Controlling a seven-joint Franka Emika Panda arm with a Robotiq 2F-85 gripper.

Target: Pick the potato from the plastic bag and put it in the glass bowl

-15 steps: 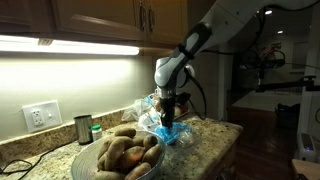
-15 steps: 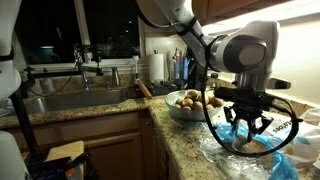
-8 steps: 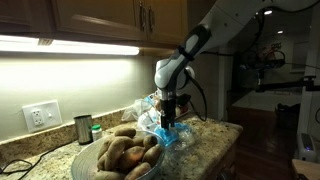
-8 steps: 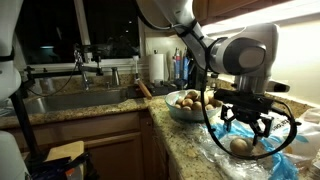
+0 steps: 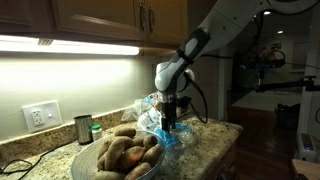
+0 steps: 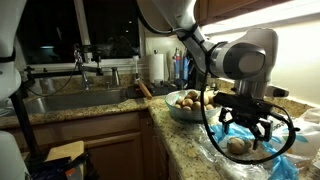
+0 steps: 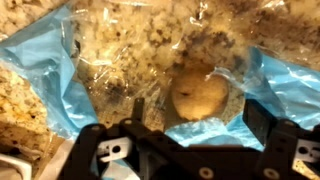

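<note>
Tool: jaws spread wide, clamped on nothing, low over the plastic bag on the counter.
Potato: inside the bag under crinkled clear film, in the gap between the fingers, with blue patches on either side.
Glass bowl: on the counter, apart from the tool, heaped with other potatoes.
Hard to make out: the wrist view is blurred, so I cannot tell whether the fingers touch the film.

"What can't you make out?"
"My wrist view is blurred. The potato is a soft lump under the plastic bag, and my claw is cut off by the bottom edge."
"And from outside?"
"In an exterior view the glass bowl runs off the bottom edge, and my fingertips there are too small to tell."
</note>
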